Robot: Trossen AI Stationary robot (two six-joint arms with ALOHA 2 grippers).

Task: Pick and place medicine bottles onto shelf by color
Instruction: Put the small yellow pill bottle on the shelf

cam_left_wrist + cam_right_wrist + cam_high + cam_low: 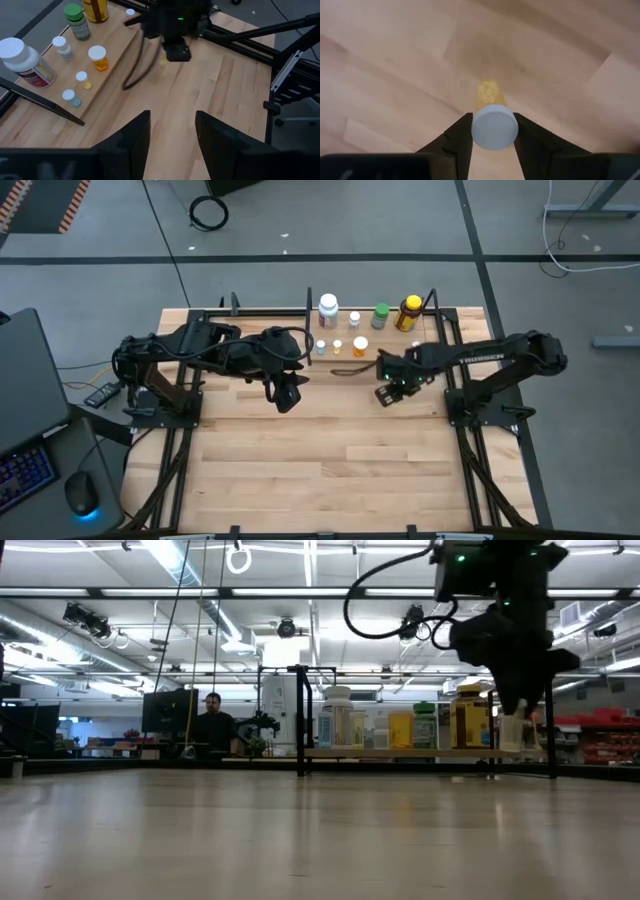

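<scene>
My right gripper [388, 392] hangs over the table just in front of the shelf [395, 340], shut on a small white-capped bottle [492, 120] with yellow contents. The shelf, a light-wood plank between black posts, carries a large white labelled bottle [328, 308], a green one [381, 315], a dark brown yellow-capped one [410, 312], an orange one [360, 346] and several tiny ones. My left gripper [172, 135] is raised over the table's middle left, open, with nothing between its fingers. My right gripper pinches the small bottle just under its white cap [494, 128], one finger on each side. The fingers point down at it from above. The bottle stands roughly upright, cap toward the wrist, its yellow body [488, 95] below the fingers and apparently clear of the tabletop.
Black frame rails [455, 370] run along the table's sides and back. A laptop and mouse [80, 495] sit on a side desk left of the table. A person [212, 725] sits far behind the table. Bare wood [330, 460] lies toward the near edge.
</scene>
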